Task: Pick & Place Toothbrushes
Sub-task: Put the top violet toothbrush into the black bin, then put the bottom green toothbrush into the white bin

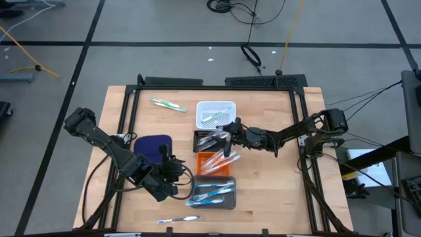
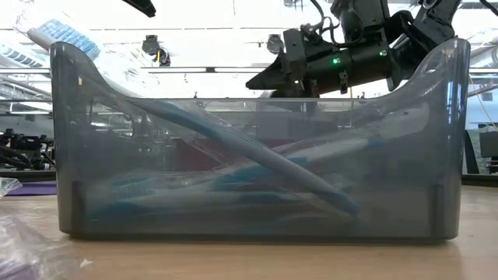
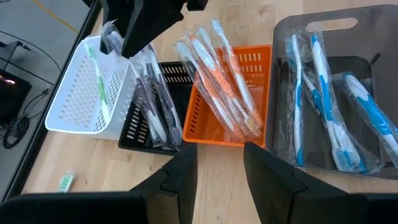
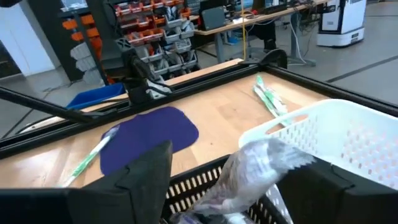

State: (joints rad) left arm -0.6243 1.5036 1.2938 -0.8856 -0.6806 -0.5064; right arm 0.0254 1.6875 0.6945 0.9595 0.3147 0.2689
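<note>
1. Pale wooden tabletop (image 1: 270,191) inside a black metal frame; bare wood along the left edge, and a wide open stretch on the right and front right.
2. Left claw (image 1: 172,172) is raised high at front left, just beside the grey bin; fingers (image 3: 180,177) apart with a gap between, nothing in them.
3. Dark blue soft cloth mat (image 1: 153,146) lies flat, left of centre.
4. Loose toothbrushes: a green-and-white wrapped pair (image 1: 168,105) near the back edge, a blue one (image 1: 177,219) by the front edge.
5. Four bins run in a column at centre, close together: white perforated plastic basket (image 1: 216,113) with a green brush; black slotted basket (image 3: 140,127) with dark-accented wrapped brushes; orange slotted basket (image 3: 261,68) with a heap of orange-and-white wrapped brushes (image 3: 217,74); smoky translucent grey bin (image 1: 214,192) with rounded corners, holding blue brushes (image 3: 323,93) crossed over each other.
6. Right claw (image 1: 227,131) reaches in over the black basket, fingers spread wide; a crinkly wrapped brush (image 4: 264,165) lies between them; cannot tell if it touches them.
</note>
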